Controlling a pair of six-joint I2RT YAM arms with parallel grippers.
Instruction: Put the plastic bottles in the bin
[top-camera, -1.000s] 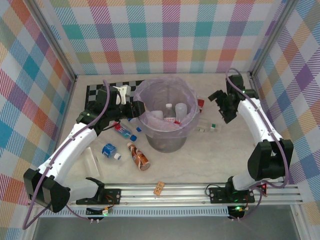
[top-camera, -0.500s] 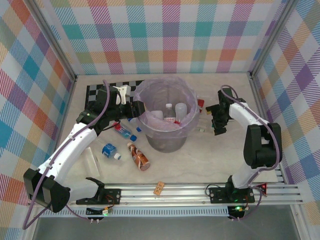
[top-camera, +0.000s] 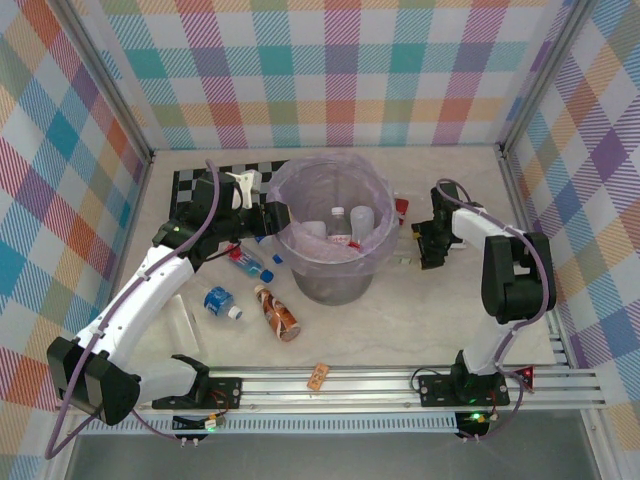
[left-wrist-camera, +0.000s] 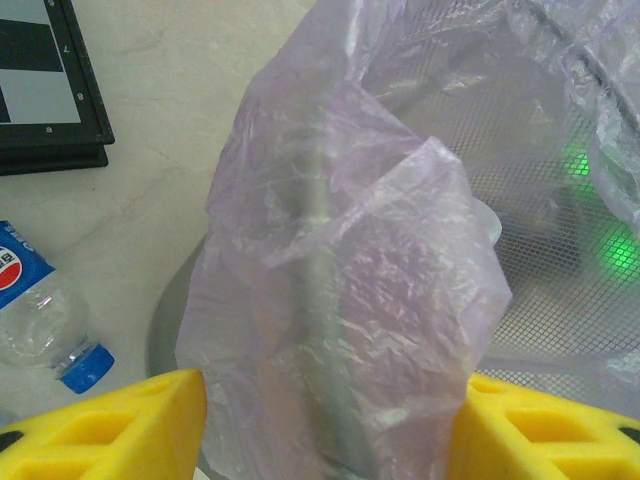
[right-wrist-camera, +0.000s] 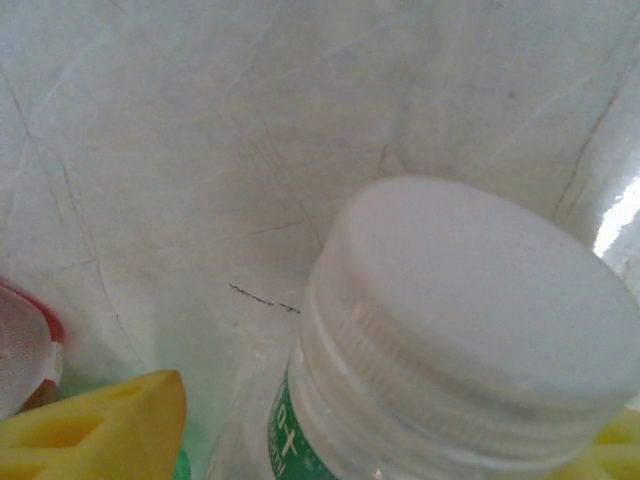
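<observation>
The step in hand looks like the pickup of a white-capped bottle (right-wrist-camera: 470, 300) lying on the desk (top-camera: 420, 320) just right of the bin (top-camera: 325, 285), where the right hand (top-camera: 430, 245) sits low over it. Its yellow fingers (right-wrist-camera: 95, 425) flank the bottle, but I cannot tell whether they are already biting. To do this well, the grip should land on the body below the cap, squarely and softly, since thin plastic probably buckles or squirts out. The lift should then clear the liner's rim before release over the opening, without dragging the red-capped bottle (top-camera: 402, 207) just beside it. The left hand (left-wrist-camera: 330, 430) pinches the bin at its rim through bunched lilac liner, which should steady it. Five more bottles (top-camera: 220, 302) lie on the desk left of the bin, and a few pale ones (top-camera: 340, 225) rest inside. The wrist view cuts off the bottle's body and shows only a scrap of green label, one finger is a mere sliver, and from above the hand covers the bottle. The green glow behind the bin's mesh is unclear.
</observation>
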